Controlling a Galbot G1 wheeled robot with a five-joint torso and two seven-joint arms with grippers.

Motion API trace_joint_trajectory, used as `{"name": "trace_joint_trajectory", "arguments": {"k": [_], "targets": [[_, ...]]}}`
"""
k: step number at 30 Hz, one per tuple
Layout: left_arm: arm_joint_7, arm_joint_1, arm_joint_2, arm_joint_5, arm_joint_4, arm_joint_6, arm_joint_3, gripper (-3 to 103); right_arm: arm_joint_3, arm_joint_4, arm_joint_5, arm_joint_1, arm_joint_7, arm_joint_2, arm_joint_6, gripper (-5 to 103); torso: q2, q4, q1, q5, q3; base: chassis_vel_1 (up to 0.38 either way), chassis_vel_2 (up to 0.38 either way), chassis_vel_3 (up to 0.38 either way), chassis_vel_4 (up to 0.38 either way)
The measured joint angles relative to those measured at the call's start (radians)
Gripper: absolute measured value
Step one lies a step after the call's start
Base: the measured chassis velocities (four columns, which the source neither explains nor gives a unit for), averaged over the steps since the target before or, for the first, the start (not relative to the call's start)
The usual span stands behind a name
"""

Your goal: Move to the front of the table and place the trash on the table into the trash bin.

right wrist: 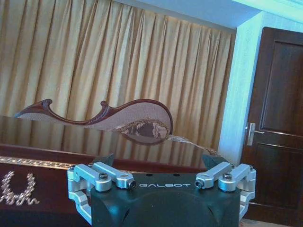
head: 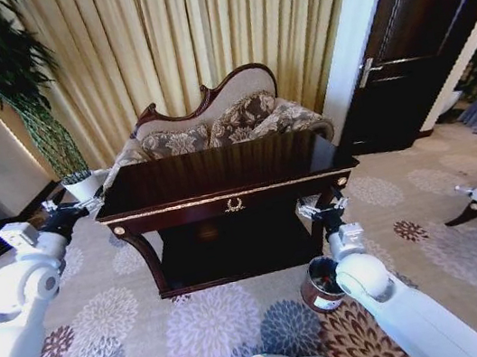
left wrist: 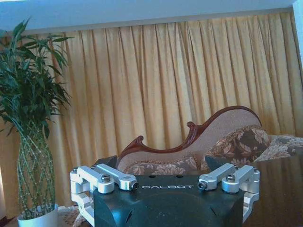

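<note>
The robot faces the surface (head: 220,174) at frame centre; both end effectors — left (head: 87,204), right (head: 322,210) — hover at its front corners, fingers apart, empty. The trash bin (head: 320,284) sits lower right, just beside the right arm — a swing could tip it. No trash can be made out on top.

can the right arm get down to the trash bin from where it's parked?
Probably yes. The trash bin stands on the carpet beside the table's front right leg, directly below the right gripper, which hangs open at the table's right corner. Nothing lies between them; only the table leg sits close alongside.
</note>
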Motion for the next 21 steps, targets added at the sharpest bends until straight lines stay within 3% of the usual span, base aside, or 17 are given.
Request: {"name": "trace_joint_trajectory", "arguments": {"k": [7, 11, 15, 21], "targets": [[-0.023, -0.003, 0.0, 0.001, -0.008, -0.001, 0.004, 100, 0.004, -0.004, -0.001, 0.001, -0.001, -0.002, 0.001, 100, 0.0, -0.0005, 0.0, 0.0, 0.0, 0.231, -0.231, -0.229, 0.234], [-0.031, 0.0, 0.0, 0.001, -0.018, -0.001, 0.0, 100, 0.005, -0.011, -0.001, 0.009, -0.004, -0.003, 0.003, 100, 0.0, 0.0006, -0.001, 0.0, 0.0, 0.278, -0.301, -0.261, 0.326], [-0.037, 0.011, -0.003, 0.001, -0.03, 0.0, -0.004, 100, 0.005, -0.014, -0.002, 0.009, -0.006, -0.001, 0.005, 100, 0.0, -0.0005, 0.0, 0.0002, 0.0, 0.316, -0.329, -0.333, 0.325], [-0.038, 0.025, -0.008, 0.001, -0.046, 0.004, -0.013, 100, 0.019, -0.02, -0.01, 0.005, -0.014, 0.004, 0.014, 100, 0.0, 0.0, 0.0, 0.0, 0.0, 0.343, -0.338, -0.364, 0.338]]}}
